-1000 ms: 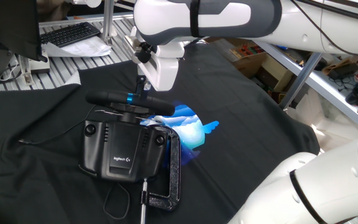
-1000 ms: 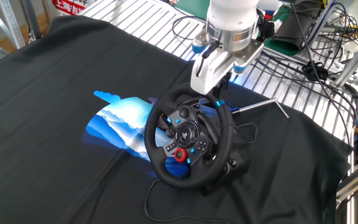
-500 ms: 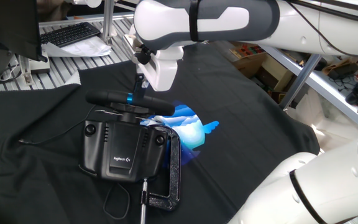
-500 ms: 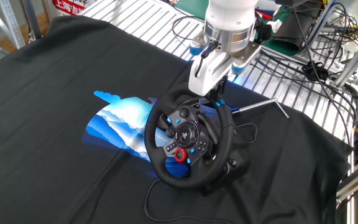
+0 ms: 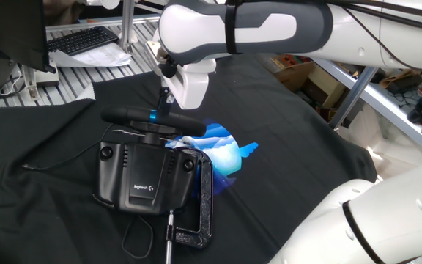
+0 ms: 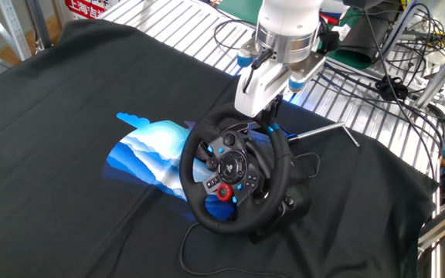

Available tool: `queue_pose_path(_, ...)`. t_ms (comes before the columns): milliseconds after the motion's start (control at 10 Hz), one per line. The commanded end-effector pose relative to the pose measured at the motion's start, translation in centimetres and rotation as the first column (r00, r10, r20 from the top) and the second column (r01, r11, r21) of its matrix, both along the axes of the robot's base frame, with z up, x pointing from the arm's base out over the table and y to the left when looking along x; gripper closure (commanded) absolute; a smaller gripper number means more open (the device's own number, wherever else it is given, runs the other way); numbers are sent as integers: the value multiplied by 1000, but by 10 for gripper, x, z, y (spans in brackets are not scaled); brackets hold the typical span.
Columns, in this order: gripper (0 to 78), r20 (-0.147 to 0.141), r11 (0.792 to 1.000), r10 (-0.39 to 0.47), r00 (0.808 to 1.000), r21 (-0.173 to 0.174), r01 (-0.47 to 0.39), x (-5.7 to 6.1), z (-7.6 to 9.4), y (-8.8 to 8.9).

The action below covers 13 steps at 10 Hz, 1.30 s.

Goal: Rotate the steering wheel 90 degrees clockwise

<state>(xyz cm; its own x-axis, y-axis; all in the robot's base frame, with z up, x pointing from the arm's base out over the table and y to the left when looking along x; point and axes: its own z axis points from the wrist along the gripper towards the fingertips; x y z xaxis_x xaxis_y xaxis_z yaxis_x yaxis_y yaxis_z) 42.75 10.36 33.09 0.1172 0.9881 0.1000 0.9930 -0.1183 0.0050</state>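
The steering wheel [image 6: 281,165] stands tilted on its base, its face with the red knob toward the other fixed view. From the first fixed view the steering wheel [image 5: 127,115] is edge-on, and its light-blue stripe [image 5: 154,115] sits at the top of the rim. My gripper [image 5: 168,100] hangs just above and behind that stripe, its fingers at the rim. The other fixed view has the gripper [image 6: 271,116] over the stripe [image 6: 270,130]. The white hand hides most of the fingers, so I cannot read the gap between them.
The black Logitech base [image 5: 146,176] is held by a metal C-clamp [image 5: 201,213] on a black cloth. A blue-and-white patch [image 6: 149,150] lies on the cloth beside the wheel. Cables trail from the base [image 6: 207,232]. A metal grille table [image 6: 338,100] lies behind.
The gripper has shifted a little sideways, at the top of the rim. The wheel and its blue stripe have not moved.
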Motion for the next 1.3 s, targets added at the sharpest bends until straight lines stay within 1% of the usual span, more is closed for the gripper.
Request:
queue_pose_path(100, 765, 6, 1000, -15, 1000, 1, 15, 0, -1, 0)
queue_pose_path(1300, 765, 6, 1000, -28, 1000, -3, 28, 0, 0, 1)
